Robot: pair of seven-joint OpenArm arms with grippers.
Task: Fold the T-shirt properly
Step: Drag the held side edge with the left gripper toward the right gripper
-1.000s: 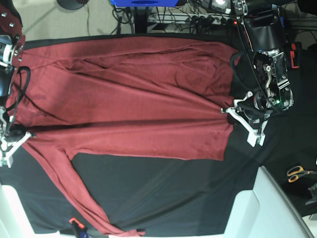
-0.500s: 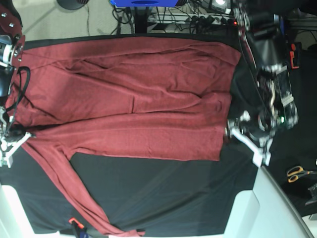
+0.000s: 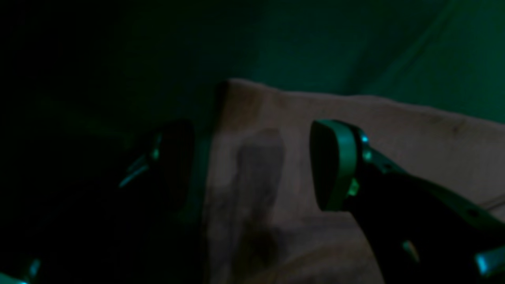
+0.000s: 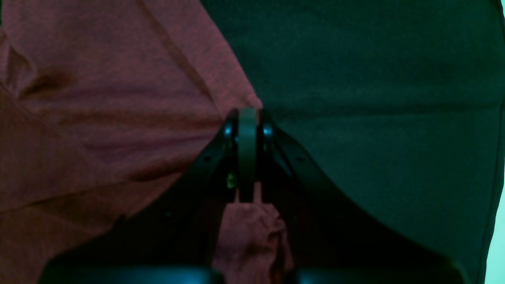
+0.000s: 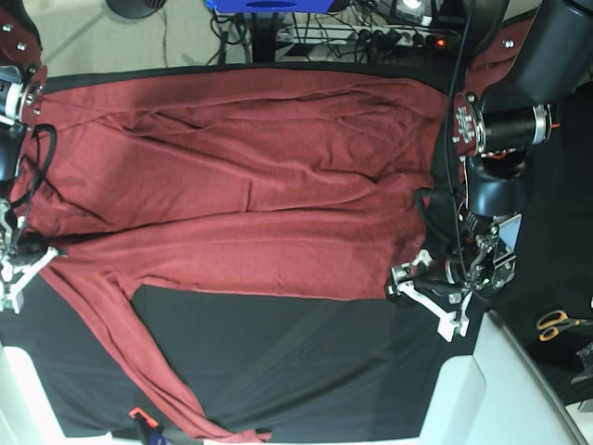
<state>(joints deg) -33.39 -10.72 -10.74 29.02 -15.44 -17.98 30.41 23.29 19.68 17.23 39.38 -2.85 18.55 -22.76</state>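
The dark red T-shirt (image 5: 241, 195) lies spread on the black cloth (image 5: 306, 362), one long sleeve (image 5: 139, 362) trailing to the near edge. My left gripper (image 5: 428, 302) is open at the shirt's lower right hem corner. In the left wrist view the gripper (image 3: 256, 165) hovers with its fingers (image 3: 335, 165) wide apart, and the shirt's corner (image 3: 355, 130) lies beneath them. My right gripper (image 5: 18, 271) is at the far left edge. In the right wrist view the gripper (image 4: 247, 118) is shut on the T-shirt's (image 4: 98, 118) edge, with cloth bunched between its fingers.
Scissors (image 5: 556, 323) lie on the right beyond the cloth. A white panel (image 5: 519, 389) borders the lower right and another white corner (image 5: 18, 399) the lower left. An orange-tipped tool (image 5: 139, 417) sits by the sleeve end. Cables and a blue object (image 5: 269, 5) are behind the table.
My left gripper let go of the shirt's right hem, opened, and moved down along that hem to its lower corner. The hem dropped flat. The right gripper stayed put.
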